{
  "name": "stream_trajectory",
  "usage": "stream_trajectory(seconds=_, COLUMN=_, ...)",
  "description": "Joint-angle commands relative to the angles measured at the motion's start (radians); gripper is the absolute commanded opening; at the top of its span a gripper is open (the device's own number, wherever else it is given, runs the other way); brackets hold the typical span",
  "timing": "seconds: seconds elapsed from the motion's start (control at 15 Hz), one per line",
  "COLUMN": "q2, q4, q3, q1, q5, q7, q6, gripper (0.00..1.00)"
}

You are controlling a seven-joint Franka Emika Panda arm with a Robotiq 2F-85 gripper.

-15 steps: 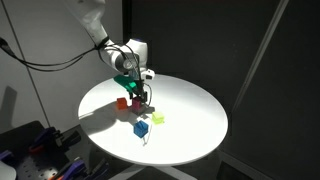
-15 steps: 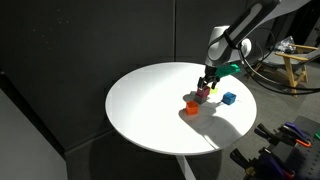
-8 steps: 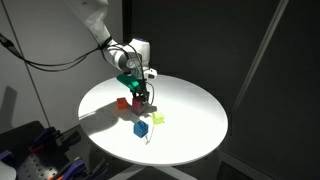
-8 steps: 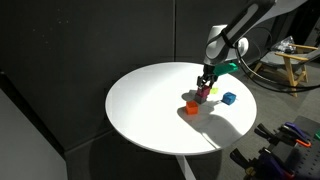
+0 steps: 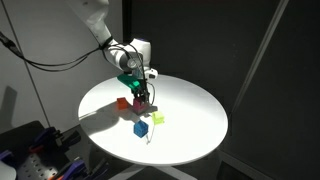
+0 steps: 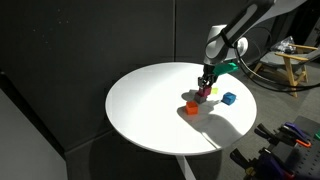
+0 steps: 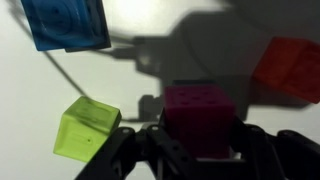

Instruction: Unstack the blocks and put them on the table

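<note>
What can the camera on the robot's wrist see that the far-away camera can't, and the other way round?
Only the wrist view shows, up close, the gripper pinching the magenta block, one finger on each side. Only an exterior view shows much of the arm and the whole round white table. Both show the magenta block, the blue block, the yellow-green block and the orange cube.

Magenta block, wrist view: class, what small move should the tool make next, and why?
Probably lift the magenta block a little: the tool's fingers have closed on it from both sides. The blue block and yellow-green block already lie apart.
</note>
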Motion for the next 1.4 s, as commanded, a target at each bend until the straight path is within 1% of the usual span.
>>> stream_trajectory(seconds=0.0, q2=-0.051, q4=-0.021, q3=-0.014, q1=0.004, q5=-0.032, q7=0.013, q6=-0.062, gripper=0.28)
stream_trajectory(seconds=0.53, q2=-0.181, q4=-0.131, q3=-0.023, q1=0.002, q5=-0.081, q7=-0.009, q6=-0.127, gripper=0.27)
stream_trajectory(seconds=1.0, q2=-0.322, q4=-0.295, q3=-0.025, q1=0.001, q5=-0.151, q7=-0.026, q6=-0.11, gripper=0.27)
stream_trajectory(seconds=1.33, q2=-0.354, q4=-0.378, q3=-0.023, q1=-0.003, q5=-0.162, q7=-0.054, q6=-0.089, gripper=0.27)
